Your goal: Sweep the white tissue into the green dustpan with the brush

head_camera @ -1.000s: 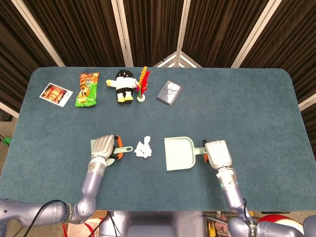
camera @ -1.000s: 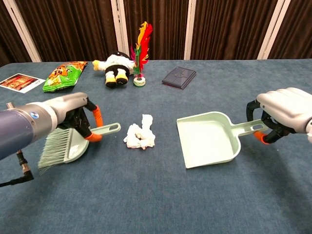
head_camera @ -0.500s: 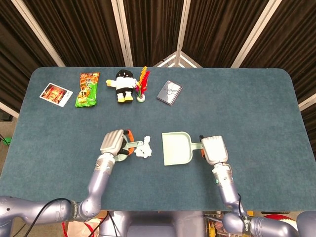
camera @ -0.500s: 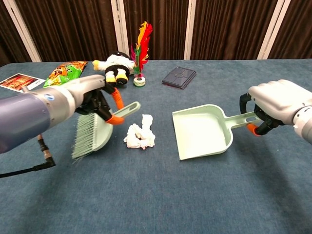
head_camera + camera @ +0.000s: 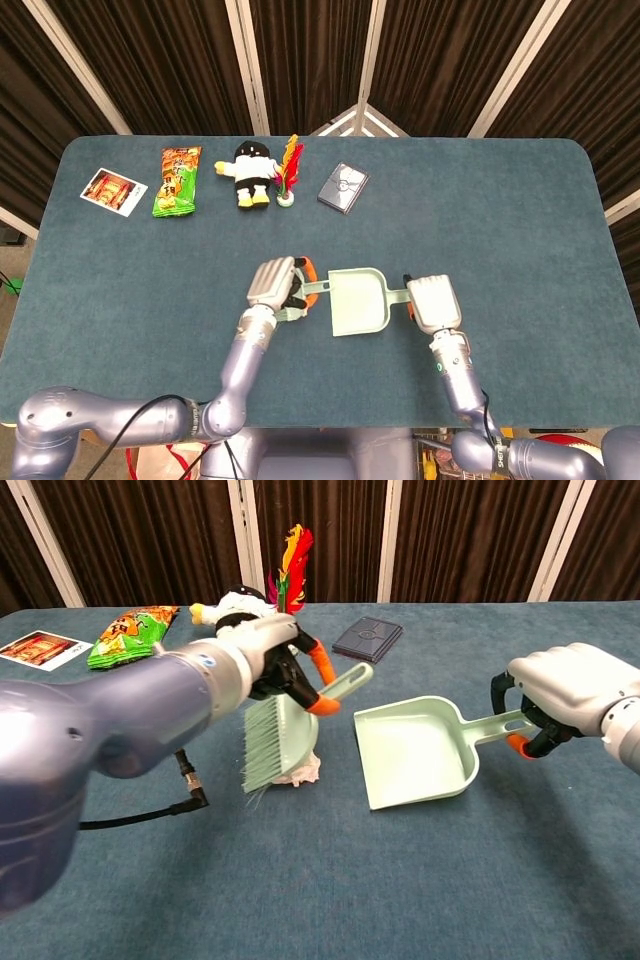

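Observation:
My left hand (image 5: 272, 283) (image 5: 268, 652) grips the pale green brush (image 5: 282, 732) by its handle. The brush head points down over the white tissue (image 5: 303, 772), which shows only as a small patch behind the bristles in the chest view and is hidden under the hand in the head view. The green dustpan (image 5: 357, 301) (image 5: 416, 752) lies just right of the tissue, its open mouth facing the brush. My right hand (image 5: 434, 303) (image 5: 566, 692) holds the dustpan's handle at its right end.
Along the table's far side lie a photo card (image 5: 113, 190), a green snack bag (image 5: 176, 180), a black-and-white plush toy (image 5: 252, 172), a feather shuttlecock (image 5: 289, 176) and a dark wallet (image 5: 343, 187).
My left hand has carried the brush to the right, from left of the tissue to directly over it. The dustpan shifted slightly left a second ago and is now still.

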You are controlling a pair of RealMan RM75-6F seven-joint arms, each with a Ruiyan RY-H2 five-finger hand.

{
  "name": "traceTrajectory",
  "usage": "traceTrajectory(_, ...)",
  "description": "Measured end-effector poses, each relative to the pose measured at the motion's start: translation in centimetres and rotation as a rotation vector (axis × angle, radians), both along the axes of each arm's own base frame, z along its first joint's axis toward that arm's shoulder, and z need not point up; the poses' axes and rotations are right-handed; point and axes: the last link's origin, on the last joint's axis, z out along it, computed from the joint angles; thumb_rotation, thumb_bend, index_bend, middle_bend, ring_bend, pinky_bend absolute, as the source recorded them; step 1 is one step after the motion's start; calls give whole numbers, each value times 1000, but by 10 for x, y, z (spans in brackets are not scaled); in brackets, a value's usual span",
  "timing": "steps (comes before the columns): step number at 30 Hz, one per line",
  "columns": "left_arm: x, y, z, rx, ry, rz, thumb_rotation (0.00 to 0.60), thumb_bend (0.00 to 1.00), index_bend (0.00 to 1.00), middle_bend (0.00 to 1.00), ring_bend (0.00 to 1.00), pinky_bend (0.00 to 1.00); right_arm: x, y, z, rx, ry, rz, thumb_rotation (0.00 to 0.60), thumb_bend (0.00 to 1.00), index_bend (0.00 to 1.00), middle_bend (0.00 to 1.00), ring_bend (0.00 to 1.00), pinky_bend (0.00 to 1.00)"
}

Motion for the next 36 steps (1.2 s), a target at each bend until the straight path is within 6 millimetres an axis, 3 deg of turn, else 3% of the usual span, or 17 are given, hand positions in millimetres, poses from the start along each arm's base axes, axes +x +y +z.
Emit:
traceTrajectory(10, 48, 0, -15, 30, -64, -67, 600, 623, 813, 1000, 1000, 1000, -2, 1, 5, 0, -10, 1, 600, 447, 647, 886, 919, 871)
traceTrajectory(20, 76, -2, -7, 92, -184, -110, 600, 576, 806, 1000, 1000, 1000, -4, 5, 11, 0, -10, 9, 600, 447, 648, 887, 919, 871)
traceTrajectory(26, 77, -4, 3, 120, -293, -149, 600, 555, 802, 1000, 1000, 1000, -6, 8, 10, 6, -6, 9, 600, 447, 647, 887, 919, 871)
traceTrajectory(36, 57, 2, 23, 108, -376, -131, 600, 554, 798, 1000, 1000, 1000, -4, 2, 1, -1, 15, 5, 600, 447, 647, 887, 919, 871)
